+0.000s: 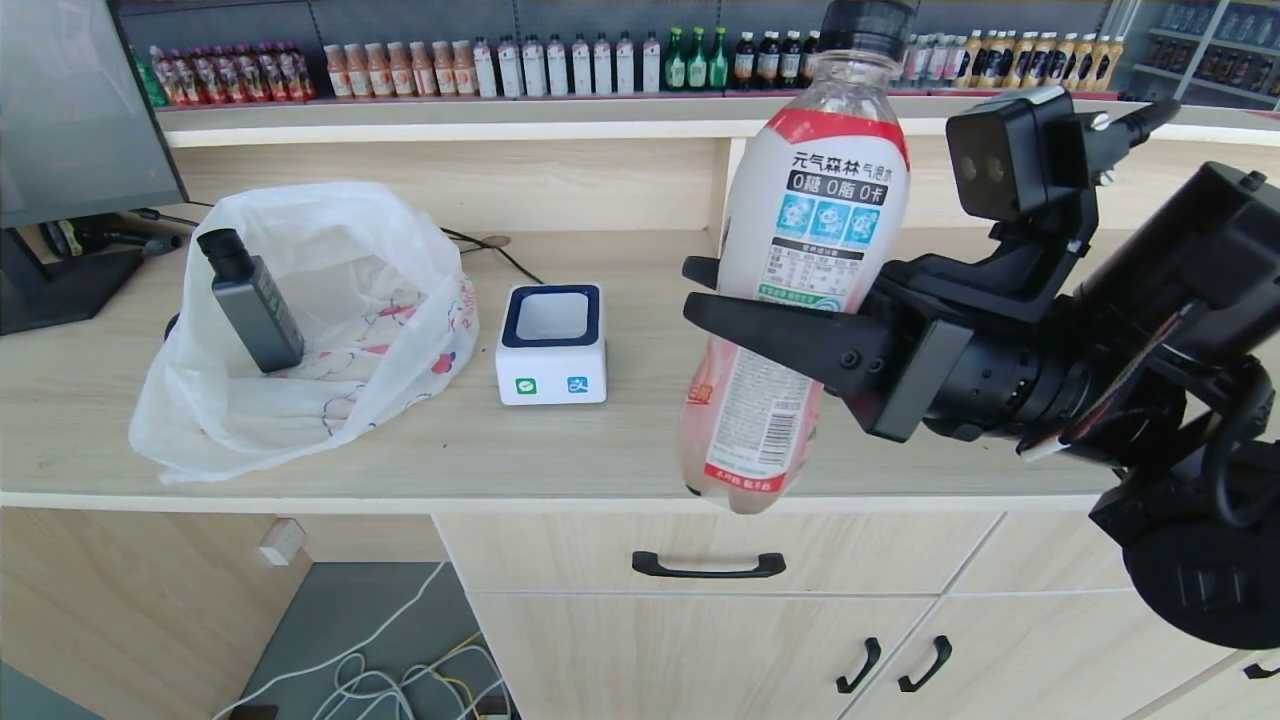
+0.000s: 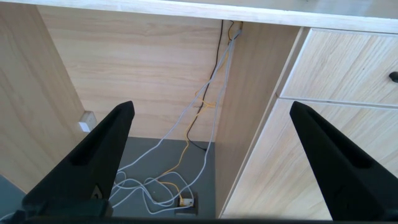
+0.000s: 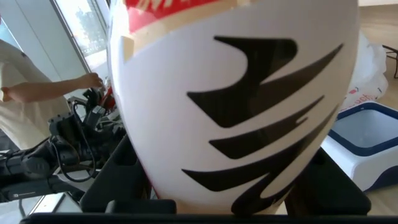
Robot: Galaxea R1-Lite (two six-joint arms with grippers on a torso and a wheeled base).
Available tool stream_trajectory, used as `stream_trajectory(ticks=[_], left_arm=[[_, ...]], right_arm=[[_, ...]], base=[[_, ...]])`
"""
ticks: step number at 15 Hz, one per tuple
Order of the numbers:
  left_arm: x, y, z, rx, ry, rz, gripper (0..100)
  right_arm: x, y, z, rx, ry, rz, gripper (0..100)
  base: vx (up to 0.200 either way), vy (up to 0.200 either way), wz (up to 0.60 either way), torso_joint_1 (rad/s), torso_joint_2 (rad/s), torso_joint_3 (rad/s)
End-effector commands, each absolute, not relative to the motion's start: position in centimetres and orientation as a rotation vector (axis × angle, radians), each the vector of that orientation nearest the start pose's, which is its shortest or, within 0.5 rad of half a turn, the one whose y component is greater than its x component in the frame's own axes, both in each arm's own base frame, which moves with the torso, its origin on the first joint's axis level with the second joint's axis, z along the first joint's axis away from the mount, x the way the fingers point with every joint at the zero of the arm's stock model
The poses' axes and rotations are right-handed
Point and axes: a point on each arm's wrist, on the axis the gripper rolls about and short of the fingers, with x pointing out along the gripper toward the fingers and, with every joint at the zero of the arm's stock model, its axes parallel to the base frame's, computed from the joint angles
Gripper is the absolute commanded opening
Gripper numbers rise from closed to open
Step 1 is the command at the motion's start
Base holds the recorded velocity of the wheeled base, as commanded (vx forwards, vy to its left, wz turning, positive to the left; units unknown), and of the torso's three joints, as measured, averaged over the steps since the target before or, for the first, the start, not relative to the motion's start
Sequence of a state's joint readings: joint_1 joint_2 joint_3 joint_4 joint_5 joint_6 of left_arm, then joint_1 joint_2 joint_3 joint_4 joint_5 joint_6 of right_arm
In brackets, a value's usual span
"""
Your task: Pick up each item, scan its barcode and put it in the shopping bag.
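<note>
The left gripper point(image 2: 208, 165) hangs wide open and empty; on the counter point(image 1: 90, 400) sit the shopping bag point(image 1: 300, 330) and, just beside it, the scanner point(image 1: 552, 345). Right of those, the right gripper point(image 1: 715, 292) clamps the bottle point(image 1: 810, 200) at its waist, raised and tilted — likely full, weighty, slick-labelled and thin-walled, so a mid-body grip suits.

White-pink bottle point(image 1: 810, 210), red bands; white scanner point(image 1: 552, 365), navy rim; translucent bag point(image 1: 400, 290), red print.

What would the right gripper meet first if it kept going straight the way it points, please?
Probably nothing close by, past the bottle the right gripper holds, as it should clear the scanner.
</note>
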State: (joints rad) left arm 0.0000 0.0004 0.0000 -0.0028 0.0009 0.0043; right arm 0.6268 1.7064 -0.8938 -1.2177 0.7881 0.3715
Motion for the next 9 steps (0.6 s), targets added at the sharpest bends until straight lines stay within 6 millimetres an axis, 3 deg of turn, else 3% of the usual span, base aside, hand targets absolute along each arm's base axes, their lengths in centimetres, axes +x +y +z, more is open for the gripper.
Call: stream_trajectory(ticks=[1, 9], left_arm=[[-2.28, 0.0, 7.58, 0.005, -0.003, 0.002, 100], [-2.28, 0.0, 7.58, 0.005, -0.003, 0.002, 100]], right_arm=[[23.61, 19.09, 25.88, 0.267, -0.17, 1.457, 0], [23.57, 19.12, 25.76, 0.257, -0.176, 1.453, 0]], base=[[0.0, 0.0, 0.0, 0.0, 0.0, 0.0], [0.0, 0.0, 0.0, 0.0, 0.0, 0.0]])
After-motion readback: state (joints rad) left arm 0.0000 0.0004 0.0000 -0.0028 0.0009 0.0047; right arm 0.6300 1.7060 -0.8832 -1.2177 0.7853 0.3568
